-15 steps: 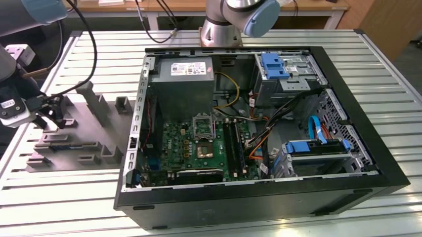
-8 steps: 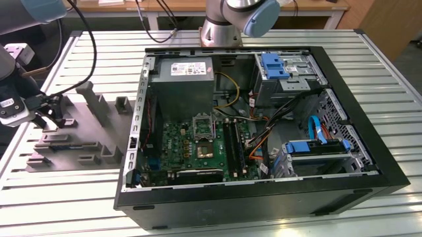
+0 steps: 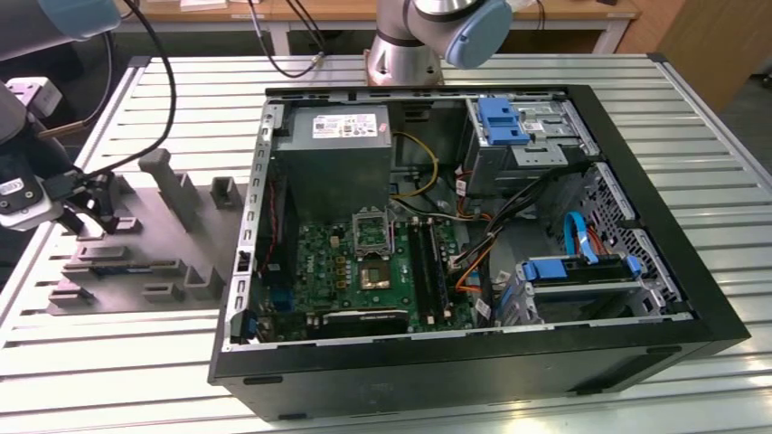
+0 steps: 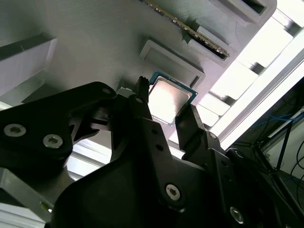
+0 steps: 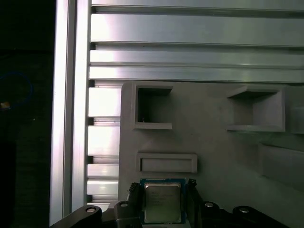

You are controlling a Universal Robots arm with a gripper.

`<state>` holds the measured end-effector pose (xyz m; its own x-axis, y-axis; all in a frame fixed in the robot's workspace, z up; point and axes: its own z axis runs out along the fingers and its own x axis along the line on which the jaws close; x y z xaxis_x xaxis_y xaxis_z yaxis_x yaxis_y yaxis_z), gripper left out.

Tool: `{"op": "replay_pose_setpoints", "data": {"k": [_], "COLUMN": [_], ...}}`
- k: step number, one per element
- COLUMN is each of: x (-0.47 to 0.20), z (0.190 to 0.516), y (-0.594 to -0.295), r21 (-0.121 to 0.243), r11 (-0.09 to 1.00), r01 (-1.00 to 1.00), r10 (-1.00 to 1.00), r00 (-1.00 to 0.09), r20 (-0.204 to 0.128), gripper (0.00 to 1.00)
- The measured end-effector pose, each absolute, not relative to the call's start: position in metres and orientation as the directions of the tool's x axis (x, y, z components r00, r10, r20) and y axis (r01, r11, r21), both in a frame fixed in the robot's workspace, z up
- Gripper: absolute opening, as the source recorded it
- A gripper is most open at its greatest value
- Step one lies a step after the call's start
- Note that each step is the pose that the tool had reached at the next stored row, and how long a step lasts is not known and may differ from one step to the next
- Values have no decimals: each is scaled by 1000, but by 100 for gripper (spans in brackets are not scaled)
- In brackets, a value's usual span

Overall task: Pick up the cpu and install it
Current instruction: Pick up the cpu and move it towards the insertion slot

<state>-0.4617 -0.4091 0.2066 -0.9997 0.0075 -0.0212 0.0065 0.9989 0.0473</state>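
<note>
Ribbed aluminium tabletop (image 3: 724, 117) spans the whole exterior view. At the middle of that view lies a large open black computer case (image 3: 675, 298). Inside it, a dark rectangular metal socket frame (image 3: 371, 231) sits on the green circuit board (image 3: 325, 271).

Towards the exterior view's left stands a grey moulded plastic fixture (image 3: 136, 231) with upright blocks and shallow pockets. The grey robot arm (image 3: 18, 127) reaches down over it at the exterior view's left edge, well apart from the case.

The black claw (image 4: 165, 97) is closed to the width of the cpu (image 5: 162, 202), a small flat square chip with a pale silver-grey metal top and a thin green rim. One finger (image 5: 134, 202) stands against one edge of the chip and the other finger against the opposite edge. In both wrist views the chip lies over the fixture plate, just beside a shallow rectangular recess (image 5: 166, 164). Whether it has cleared the plate I cannot tell.

The step in hand looks like the pick-up, with the install not yet done. A good grasp here probably means:
- holding the chip by its two edges only
- keeping it centred and level between the fingers
- squeezing just firmly enough that it cannot slip or tilt

An off-centre grip could let the chip pivot, and it could catch on the recess wall.
</note>
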Motion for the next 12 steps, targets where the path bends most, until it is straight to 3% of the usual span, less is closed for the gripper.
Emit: {"op": "replay_pose_setpoints", "data": {"k": [12], "x": [-462], "z": [210], "y": [-409], "r21": [47], "r11": [999], "r01": [6], "r10": [7], "r00": [-1000], "r20": [-21], "gripper": [47]}}
